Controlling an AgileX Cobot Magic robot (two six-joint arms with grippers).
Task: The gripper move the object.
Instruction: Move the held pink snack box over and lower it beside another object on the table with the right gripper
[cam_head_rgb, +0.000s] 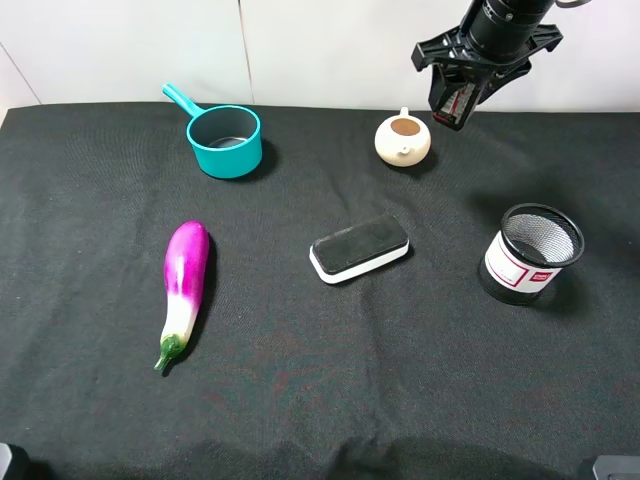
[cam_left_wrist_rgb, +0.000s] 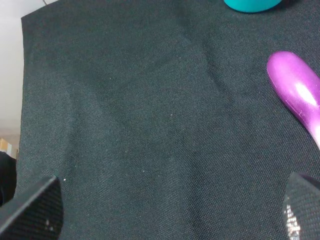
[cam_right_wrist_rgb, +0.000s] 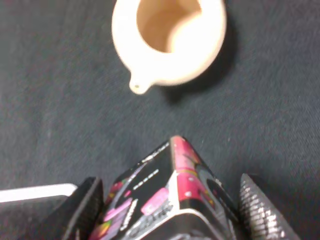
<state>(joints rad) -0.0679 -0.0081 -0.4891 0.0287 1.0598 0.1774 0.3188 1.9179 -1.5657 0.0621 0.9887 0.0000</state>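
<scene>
Presently the object (cam_right_wrist_rgb: 172, 197) is being held off the black cloth (cam_head_rgb: 300, 400) by the right gripper (cam_head_rgb: 458, 98), whose jaws are being pressed tight against its sides, above the far right of the table and just beside the cream teapot (cam_head_rgb: 403, 139). A slip is being risked: the box is being gripped with one corner edge turned outward, so the pads may be bearing on little flat surface, and it could twist or drop. If it is being lowered where it hangs, the teapot could be struck and tipped. The mesh cup (cam_head_rgb: 530, 255) is being judged well clear. The pad contact is being hidden by the box itself. Its far end is being cut off in the wrist view, and its height above the cloth cannot be told. Of the left gripper (cam_left_wrist_rgb: 166, 210) only two fingertips are being shown, set wide apart with nothing between them.
</scene>
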